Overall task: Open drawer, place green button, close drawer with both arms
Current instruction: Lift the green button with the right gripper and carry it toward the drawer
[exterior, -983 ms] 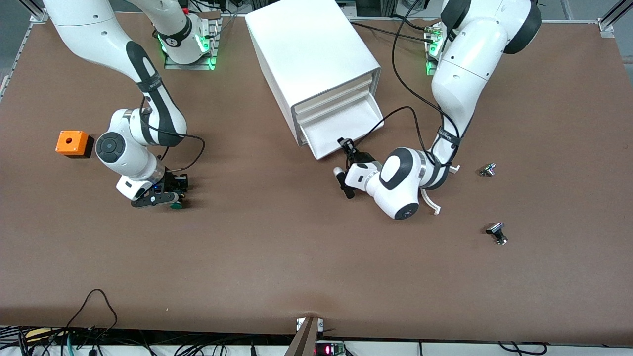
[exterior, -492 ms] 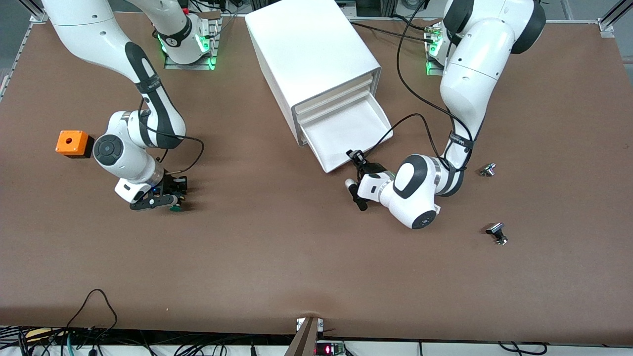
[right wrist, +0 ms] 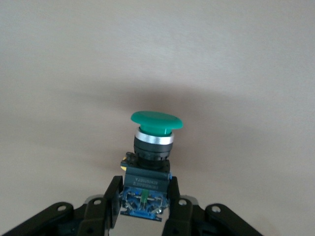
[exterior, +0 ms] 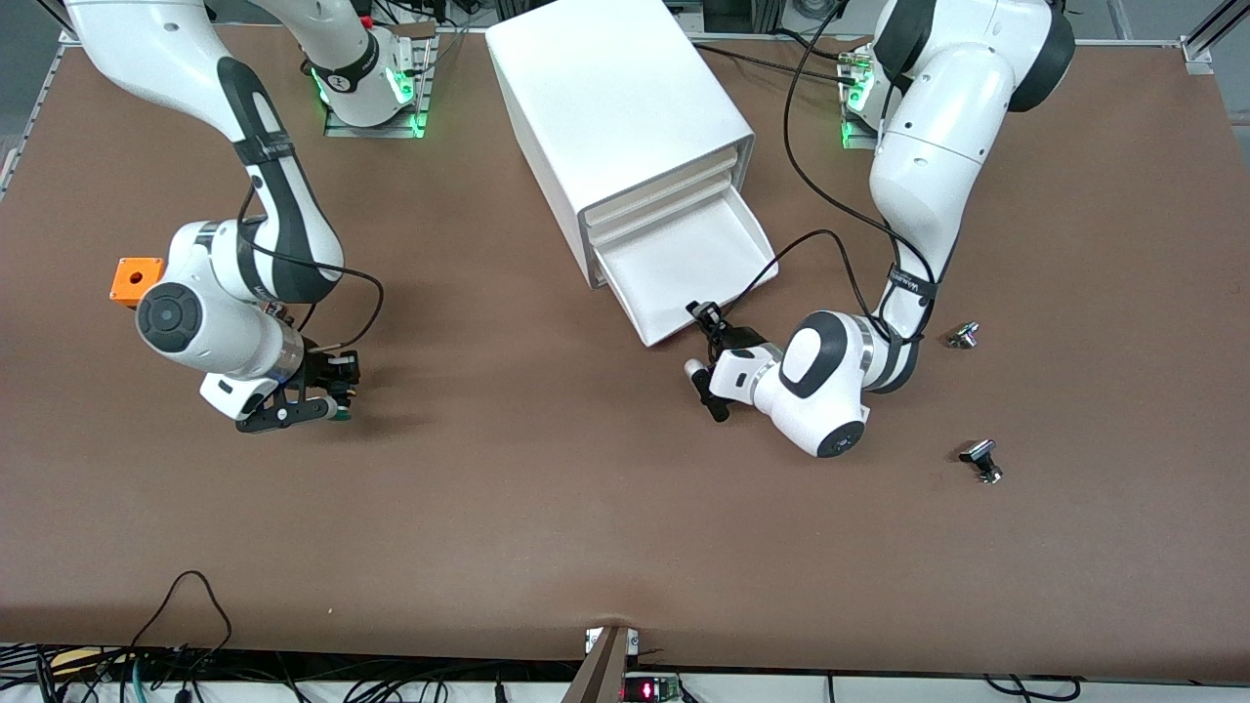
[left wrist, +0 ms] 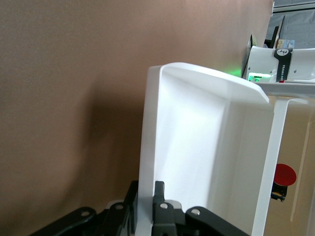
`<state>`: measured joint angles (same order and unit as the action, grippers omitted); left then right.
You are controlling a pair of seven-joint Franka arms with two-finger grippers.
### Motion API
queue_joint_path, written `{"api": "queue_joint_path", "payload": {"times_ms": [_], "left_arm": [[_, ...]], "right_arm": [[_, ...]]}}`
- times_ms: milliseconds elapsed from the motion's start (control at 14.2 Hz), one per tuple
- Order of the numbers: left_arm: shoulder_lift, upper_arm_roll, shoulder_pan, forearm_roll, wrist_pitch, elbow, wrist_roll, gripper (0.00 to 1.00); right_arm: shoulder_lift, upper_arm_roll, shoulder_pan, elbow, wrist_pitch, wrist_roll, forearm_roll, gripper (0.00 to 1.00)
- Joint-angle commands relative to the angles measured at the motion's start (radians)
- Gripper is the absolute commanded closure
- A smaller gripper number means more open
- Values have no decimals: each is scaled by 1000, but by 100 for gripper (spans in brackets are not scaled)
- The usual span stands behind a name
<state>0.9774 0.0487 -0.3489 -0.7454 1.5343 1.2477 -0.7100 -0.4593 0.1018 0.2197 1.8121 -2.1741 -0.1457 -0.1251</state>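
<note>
the bottom drawer [exterior: 684, 259] of the white cabinet [exterior: 615, 107] stands pulled out over the brown table [exterior: 625, 527], its tray open to the front camera. the left gripper [exterior: 705, 327] sits at the drawer's front lip, toward the corner nearer the camera; in the left wrist view the black fingers [left wrist: 158, 209] straddle the thin white front wall [left wrist: 147, 162], one inside the tray and one outside, clenched on that wall. a band on the left arm's forearm carries white lettering too small to read.

toward the right arm's end of the table, the right gripper [exterior: 330, 391] hangs well above the bare tabletop, with its shadow under it. its jaws are clenched on the button [right wrist: 152, 147], gripping the black-and-blue body between the pads [right wrist: 112, 196], the round green cap pointing away from the wrist and a silver ring under the cap. a light line of print runs across the black body, too fine to read. from the front only a sliver of green shows at the fingertips [exterior: 340, 408].

an orange box with a hole [exterior: 135, 278] stands partly hidden by the right arm's wrist. two small black-and-silver buttons lie toward the left arm's end, one [exterior: 963, 335] farther from the camera, the other [exterior: 982, 459] nearer. a red round knob [left wrist: 284, 174] shows in the left wrist view.
</note>
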Motion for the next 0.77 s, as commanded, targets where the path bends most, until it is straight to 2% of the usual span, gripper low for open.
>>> {"api": "queue_joint_path", "payload": {"times_ms": [0, 140, 211, 281, 351, 702], "left_arm": [[84, -29, -12, 38, 90, -82, 44, 100], [83, -29, -12, 40, 92, -83, 44, 100], [83, -30, -12, 38, 92, -82, 46, 93], [77, -29, -16, 37, 92, -82, 56, 51], [72, -29, -22, 38, 92, -82, 81, 1], [58, -30, -9, 43, 60, -111, 95, 0]], "right_arm": [[5, -34, 6, -118, 173, 89, -40, 100], [5, -74, 6, -192, 273, 190, -45, 100], [5, -99, 6, -221, 304, 245, -47, 100], [5, -125, 6, -246, 322, 308, -47, 100], [5, -158, 6, -264, 338, 372, -47, 100], [5, -324, 7, -318, 346, 696, -79, 100]]}}
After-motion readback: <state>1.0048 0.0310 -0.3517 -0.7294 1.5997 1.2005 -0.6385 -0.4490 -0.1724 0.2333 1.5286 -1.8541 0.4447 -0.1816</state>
